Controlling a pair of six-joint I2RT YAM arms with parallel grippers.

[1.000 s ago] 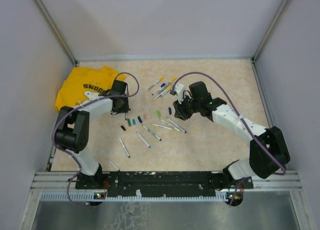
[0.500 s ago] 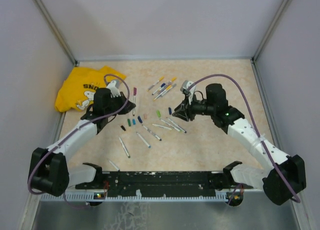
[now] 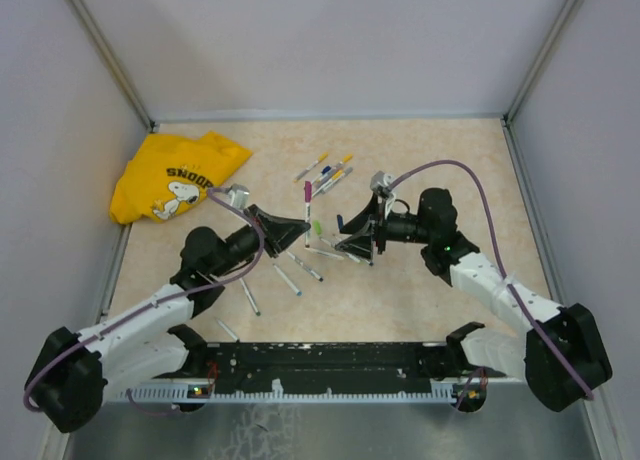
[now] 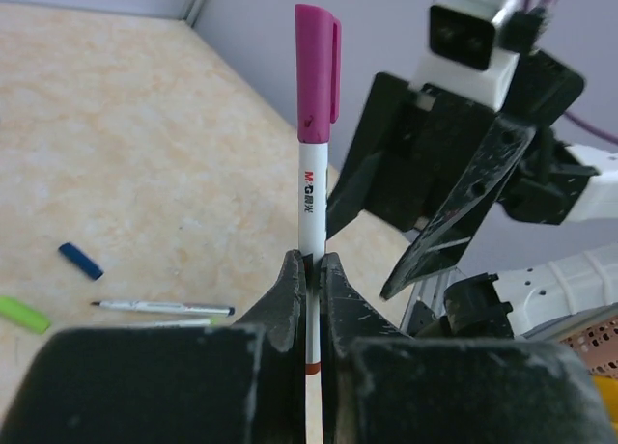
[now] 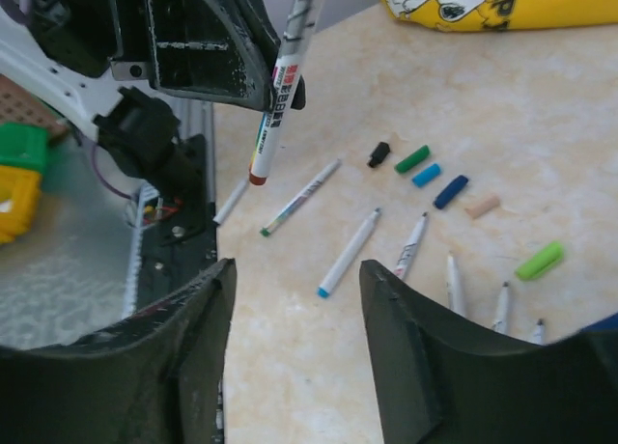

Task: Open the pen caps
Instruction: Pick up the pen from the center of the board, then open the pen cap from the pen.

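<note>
My left gripper point(image 4: 311, 270) is shut on the white barrel of a pen point(image 4: 310, 208) with a magenta cap point(image 4: 317, 72), held above the table. In the top view the left gripper point(image 3: 299, 224) holds this pen with the cap point(image 3: 308, 187) pointing to the back. My right gripper point(image 3: 346, 236) is open and empty, just right of the pen and facing it. In the right wrist view the right gripper point(image 5: 296, 270) shows wide-open jaws. Loose caps lie on the table: black point(image 5: 379, 154), green point(image 5: 412, 158), blue point(image 5: 426, 175), dark blue point(image 5: 450, 191), light green point(image 5: 539, 260).
Several uncapped pens point(image 5: 347, 253) lie between the arms. Several capped pens point(image 3: 326, 172) lie at the back centre. A yellow Snoopy shirt point(image 3: 175, 175) is bunched at the back left. Grey walls close the table on three sides.
My left gripper has carried the magenta-capped pen from beside the shirt to the table's middle. My right gripper has shifted slightly and now faces the pen.
</note>
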